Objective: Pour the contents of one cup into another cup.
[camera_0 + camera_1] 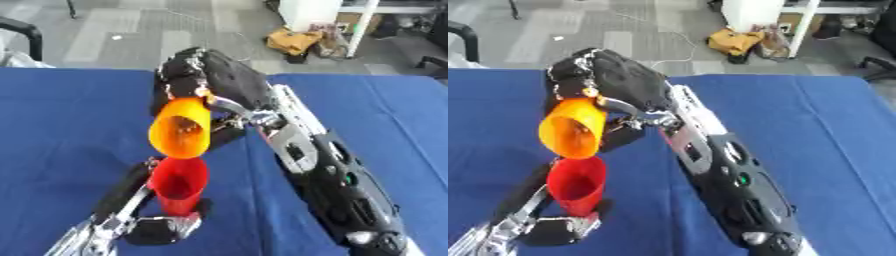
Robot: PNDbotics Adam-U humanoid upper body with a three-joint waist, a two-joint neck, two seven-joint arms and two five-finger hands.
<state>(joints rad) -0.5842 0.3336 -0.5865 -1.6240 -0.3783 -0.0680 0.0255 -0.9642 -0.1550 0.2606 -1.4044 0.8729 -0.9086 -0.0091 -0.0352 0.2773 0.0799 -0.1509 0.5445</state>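
Note:
An orange cup point(181, 128) is tipped on its side with its mouth toward me, held by my right hand point(206, 77), whose fingers curl round its base. Its rim hangs just above the mouth of a red cup point(179, 185), which stands upright over the blue table point(61, 125). My left hand point(140, 212) comes up from the lower left with its fingers wrapped round the red cup's lower part. I can make out small specks inside the orange cup, but not anything inside the red cup.
My right forearm point(328, 175) crosses the table from the lower right toward the middle. Beyond the table's far edge lie grey floor, a yellow bag point(293, 40) and a white cabinet point(311, 12).

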